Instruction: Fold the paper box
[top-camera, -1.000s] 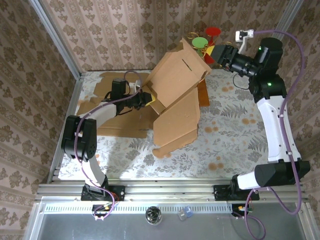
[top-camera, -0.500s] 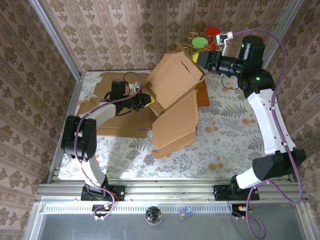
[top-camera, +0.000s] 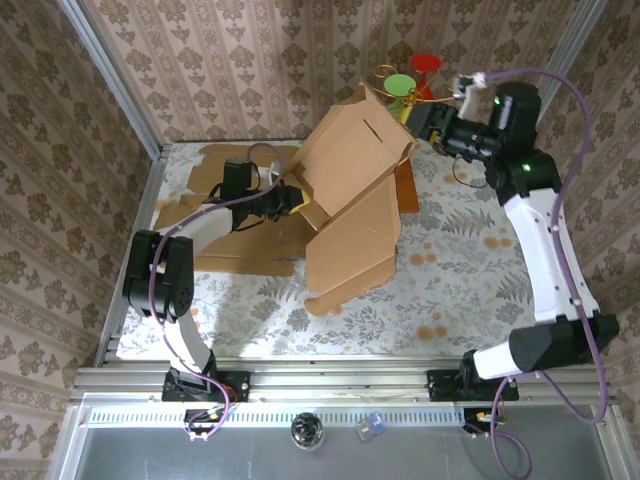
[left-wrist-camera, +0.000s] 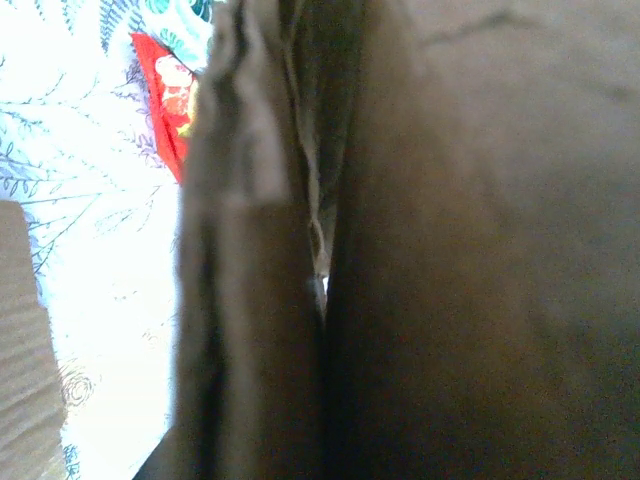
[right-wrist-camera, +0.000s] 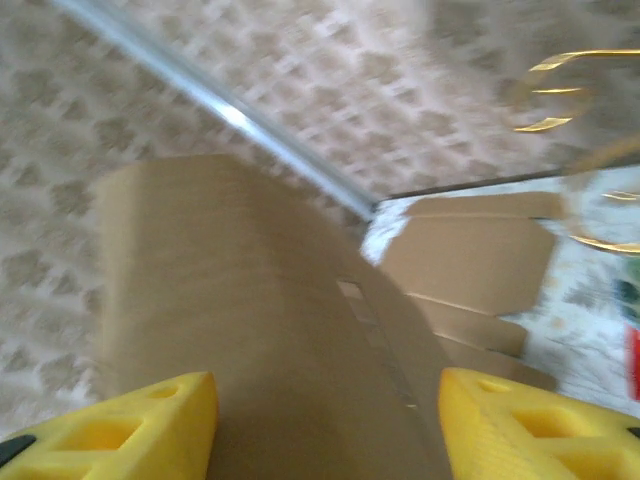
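The paper box (top-camera: 350, 180) stands tilted in the far half of the table (top-camera: 470, 290), its tall panel leaning toward 1 o'clock and its lower flap (top-camera: 352, 255) splayed down onto the cloth toward 6 o'clock. The left end effector (top-camera: 290, 197) is clenched on the box's 9 o'clock edge, with creased cardboard pressed close against the left wrist camera. The right end effector (top-camera: 420, 118) hovers at the box's upper corner at 1 o'clock, released. Its yellow fingers (right-wrist-camera: 120, 425) stand wide apart with the panel's top edge ahead of them, not pinched. Room is tight there: the green disc (top-camera: 400, 84) and red disc (top-camera: 427, 62) sit just behind that corner, close to the back wall (top-camera: 250, 60). Flat cardboard sheets (top-camera: 240, 250) cover the 9 o'clock side under the left arm. The free stretch runs from 3 to 6 o'clock, bare cloth out to the front rail (top-camera: 330, 378). Compared with half a second ago, the right end effector has drawn back a little from the corner toward 2 o'clock — a second ago it was farther out still. The box and left arm have hardly shifted.
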